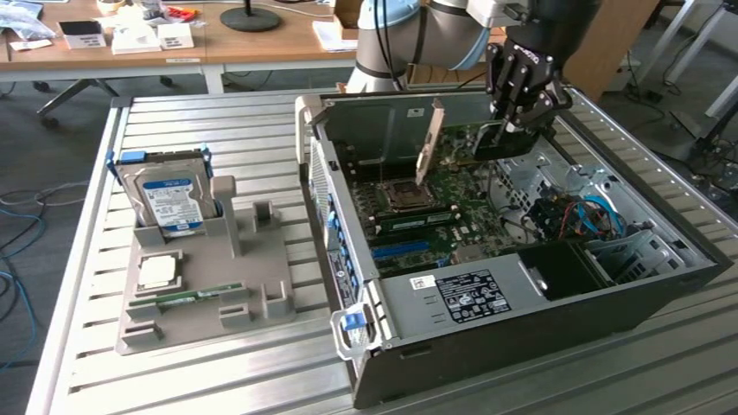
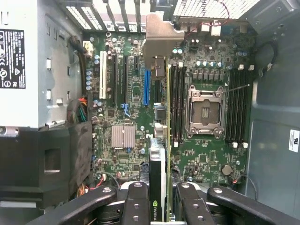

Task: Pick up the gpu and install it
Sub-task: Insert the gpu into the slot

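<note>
My gripper (image 1: 509, 128) is shut on the gpu (image 1: 496, 145), a dark card that I hold on edge above the motherboard (image 1: 429, 226) inside the open computer case (image 1: 554, 320). Its metal end bracket (image 1: 429, 143) slants down toward the case's rear wall. In the wrist view the gpu (image 2: 161, 159) shows edge-on between my two black fingers (image 2: 136, 201), and my gripper (image 2: 162, 208) clamps it from both sides. The bracket (image 2: 161, 35) reaches toward the rear slot openings. The card hangs between the blue expansion slot (image 2: 146, 87) and the empty CPU socket (image 2: 205, 110).
A grey fixture (image 1: 248, 251) at the exterior view's left holds a hard drive (image 1: 171, 197), a CPU (image 1: 157, 273) and a green memory stick (image 1: 196, 295). The power supply (image 1: 461, 296) and a drive cage with cables (image 1: 588, 216) fill the case's near end. Desks stand behind.
</note>
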Robot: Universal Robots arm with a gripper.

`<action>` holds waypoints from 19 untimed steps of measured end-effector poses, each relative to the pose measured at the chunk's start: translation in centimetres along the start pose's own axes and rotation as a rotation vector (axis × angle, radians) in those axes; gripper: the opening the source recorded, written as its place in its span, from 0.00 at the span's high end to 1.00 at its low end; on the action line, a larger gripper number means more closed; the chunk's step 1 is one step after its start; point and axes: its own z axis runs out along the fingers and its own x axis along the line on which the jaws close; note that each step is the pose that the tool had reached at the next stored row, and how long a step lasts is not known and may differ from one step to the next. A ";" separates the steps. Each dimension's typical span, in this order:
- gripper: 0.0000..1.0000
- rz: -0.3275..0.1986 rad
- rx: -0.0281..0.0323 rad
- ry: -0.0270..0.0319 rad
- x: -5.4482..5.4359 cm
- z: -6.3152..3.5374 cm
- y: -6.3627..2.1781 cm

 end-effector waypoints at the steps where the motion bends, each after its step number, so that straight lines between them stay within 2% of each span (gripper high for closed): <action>1: 0.73 0.001 0.0000 0.0000 0.0 0.03 0.00; 11: 0.73 0.011 0.0003 0.0000 0.0 0.46 0.14; 19: 0.73 0.037 0.0009 0.0021 0.0 1.78 1.07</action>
